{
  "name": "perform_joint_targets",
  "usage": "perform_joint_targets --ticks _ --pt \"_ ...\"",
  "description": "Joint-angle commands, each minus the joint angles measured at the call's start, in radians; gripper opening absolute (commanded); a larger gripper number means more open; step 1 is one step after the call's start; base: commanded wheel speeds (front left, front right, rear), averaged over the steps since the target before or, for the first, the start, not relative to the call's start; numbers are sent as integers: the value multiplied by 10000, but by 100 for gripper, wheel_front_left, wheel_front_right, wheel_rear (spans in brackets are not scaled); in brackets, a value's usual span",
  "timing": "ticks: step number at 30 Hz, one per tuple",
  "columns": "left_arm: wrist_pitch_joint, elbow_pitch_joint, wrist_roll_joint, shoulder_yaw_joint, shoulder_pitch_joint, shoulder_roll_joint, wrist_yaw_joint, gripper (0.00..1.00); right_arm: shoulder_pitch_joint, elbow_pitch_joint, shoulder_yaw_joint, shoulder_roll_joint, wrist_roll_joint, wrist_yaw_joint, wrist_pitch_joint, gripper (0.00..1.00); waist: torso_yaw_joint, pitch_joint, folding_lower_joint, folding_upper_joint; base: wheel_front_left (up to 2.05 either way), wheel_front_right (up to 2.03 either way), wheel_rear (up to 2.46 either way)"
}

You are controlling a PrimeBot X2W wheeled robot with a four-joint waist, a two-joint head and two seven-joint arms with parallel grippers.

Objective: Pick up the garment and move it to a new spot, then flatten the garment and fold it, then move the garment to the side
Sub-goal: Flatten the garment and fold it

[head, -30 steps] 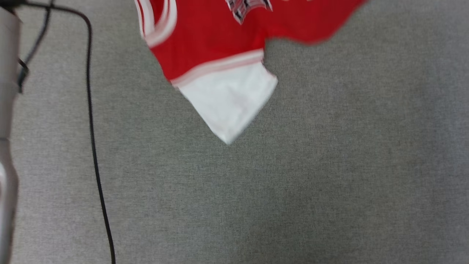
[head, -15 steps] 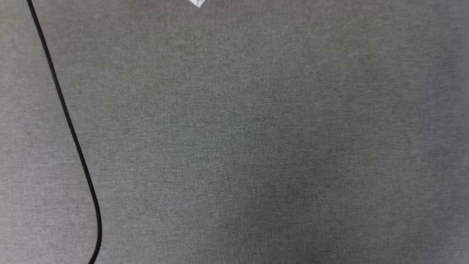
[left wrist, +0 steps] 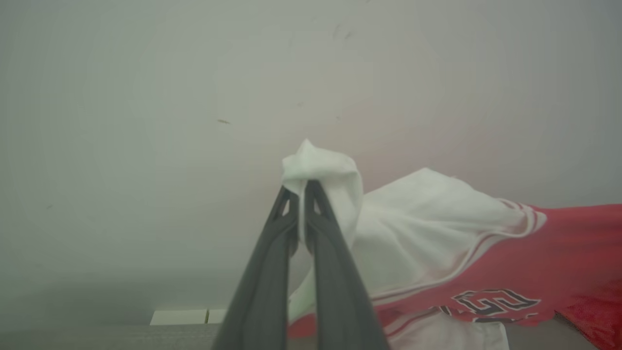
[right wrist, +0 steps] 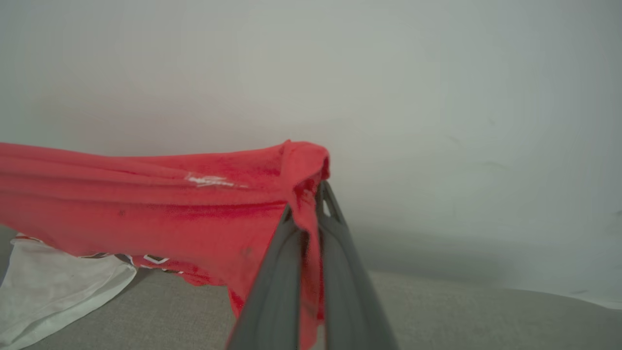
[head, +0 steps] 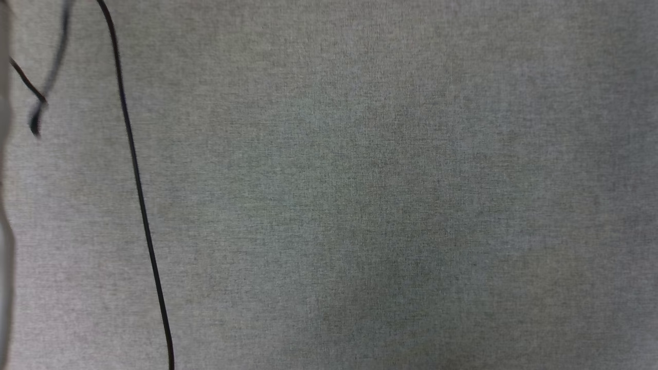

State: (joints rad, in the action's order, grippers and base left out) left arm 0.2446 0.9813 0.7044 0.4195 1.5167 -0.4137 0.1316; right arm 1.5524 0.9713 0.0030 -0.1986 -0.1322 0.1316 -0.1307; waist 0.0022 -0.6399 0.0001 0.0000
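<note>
1. Head view: grey cloth surface (head: 390, 195). One black cable (head: 136, 180) runs top to bottom along the left side. One thinner blurred strand (head: 38, 103) lies beside it, near the left edge.
2. Left wrist view: left gripper (left wrist: 302, 187) is clenched on a bunched white sleeve (left wrist: 325, 170) of the garment (left wrist: 559, 243), pinched right at the tips. From the fingers the cloth runs off to this view's right, white first, then striped trim, then red. Black lettering (left wrist: 495, 301) is on the lower hanging part. A pale wall (left wrist: 146, 97) is behind.
3. Right wrist view: right gripper (right wrist: 311, 194) is clamped on a red edge of the garment (right wrist: 146, 204), with fabric draped over the fingers. The cloth stretches away to this view's left. The other white sleeve (right wrist: 48, 287) sags low at the lower left, on or just over the grey surface (right wrist: 461, 311); contact can't be told.
4. Key relation, my read: the garment's long axis spans gripper to gripper, lifted and carried. Neither arm is nearer; both hold an end, so set-down needs both lowering together.
5. Count: one garment, two grippers, two sleeves, one cable, one strand.
</note>
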Motion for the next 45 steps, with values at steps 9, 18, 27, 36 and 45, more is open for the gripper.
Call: perform_joint_targets --ticks 9,18,27,36,45 --pt "211 -1211 1280 514 -4080 -392 -22 0 -3121 399 900 -266 -1220 -18 904 0 92 1312 -1 0 0 0 0" --pt "223 -2810 988 -566 -8145 -489 -31 0 -6275 -167 1664 -629 -2362 -24 1331 0 38 2856 -1 0 0 0 0" --pt "225 -4044 767 -1318 -11446 -382 -375 0 -9121 -1518 1824 -1037 -3033 -36 1269 0 44 4184 -1 0 0 0 0" --pt "46 -5369 1115 -1420 -13832 -420 -955 0 -12142 -3532 1078 -1052 -3088 -65 814 0 116 5155 -1 0 0 0 0" --pt "-555 -6982 1638 -1572 -15856 -582 -1683 0 -15021 -6194 -385 -648 -2620 -70 -435 0 225 5678 -1 0 0 0 0"
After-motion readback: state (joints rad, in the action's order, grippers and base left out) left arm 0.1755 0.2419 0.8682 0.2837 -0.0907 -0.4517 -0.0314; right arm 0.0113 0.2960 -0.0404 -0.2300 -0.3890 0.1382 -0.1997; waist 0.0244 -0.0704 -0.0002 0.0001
